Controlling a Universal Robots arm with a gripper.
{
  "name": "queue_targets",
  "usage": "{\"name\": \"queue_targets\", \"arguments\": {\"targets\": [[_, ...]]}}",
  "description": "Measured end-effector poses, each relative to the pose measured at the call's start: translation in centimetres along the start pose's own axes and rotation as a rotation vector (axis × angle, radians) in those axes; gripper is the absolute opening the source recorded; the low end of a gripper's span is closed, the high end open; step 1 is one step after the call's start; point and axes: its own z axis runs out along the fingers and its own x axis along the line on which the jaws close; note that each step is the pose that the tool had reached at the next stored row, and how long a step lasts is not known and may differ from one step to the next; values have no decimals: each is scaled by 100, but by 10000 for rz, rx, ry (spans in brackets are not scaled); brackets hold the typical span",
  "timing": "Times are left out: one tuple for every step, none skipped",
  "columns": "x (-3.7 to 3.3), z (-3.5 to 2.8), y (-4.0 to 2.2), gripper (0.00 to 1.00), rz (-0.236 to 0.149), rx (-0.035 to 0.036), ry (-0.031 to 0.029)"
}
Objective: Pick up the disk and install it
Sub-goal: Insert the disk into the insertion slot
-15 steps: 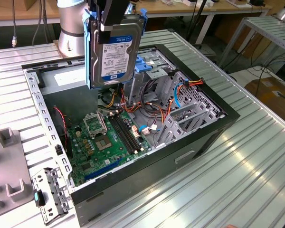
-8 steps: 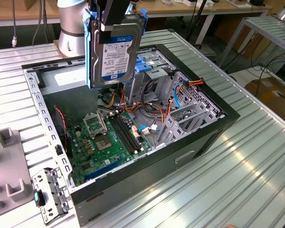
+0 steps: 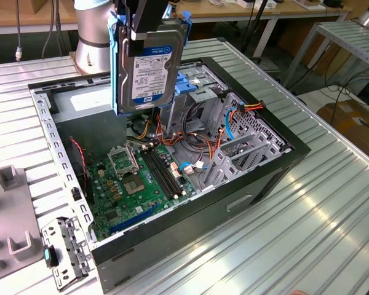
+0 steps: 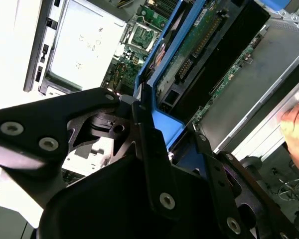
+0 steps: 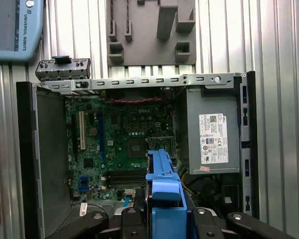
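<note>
Pincer [image 3: 146, 27] clamped on the disk [image 3: 149, 64], which I hold upright, label showing, above the open computer case [image 3: 172, 243] on the table [image 3: 332, 215]. Judgement: rigid, fairly heavy, shock-sensitive unit; the blue side rails [image 3: 116, 67] are the sound gripping faces, not the bare circuit board [image 4: 199, 47]

Exterior view: raised, off one corner of the open computer case [image 3: 190, 236], looking obliquely down. First wrist view: overhead, facing straight down. Second wrist view: close, tilted along the disk [image 4: 189, 59]. Shared: motherboard [image 5: 119, 139].
</note>
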Motion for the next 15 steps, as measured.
{"name": "queue_targets", "arguments": {"targets": [[0, 0, 0, 37, 0, 0, 0], [0, 0, 0, 37, 0, 0, 0], [0, 0, -1, 37, 0, 1, 0], [0, 0, -1, 37, 0, 0, 0], [0, 0, -2, 37, 1, 0, 0], [0, 0, -3, 37, 0, 0, 0], [0, 0, -4, 37, 0, 0, 0], [2, 0, -5, 37, 0, 0, 0], [7, 0, -6, 37, -1, 0, 0], [34, 1, -7, 37, 0, 0, 0], [59, 1, -8, 37, 0, -1, 0], [88, 1, -10, 37, 0, -1, 1], [134, 4, -12, 37, 0, 1, -1], [164, 4, -14, 37, 0, 1, -1], [200, 5, -17, 37, 0, 0, 0]]}}
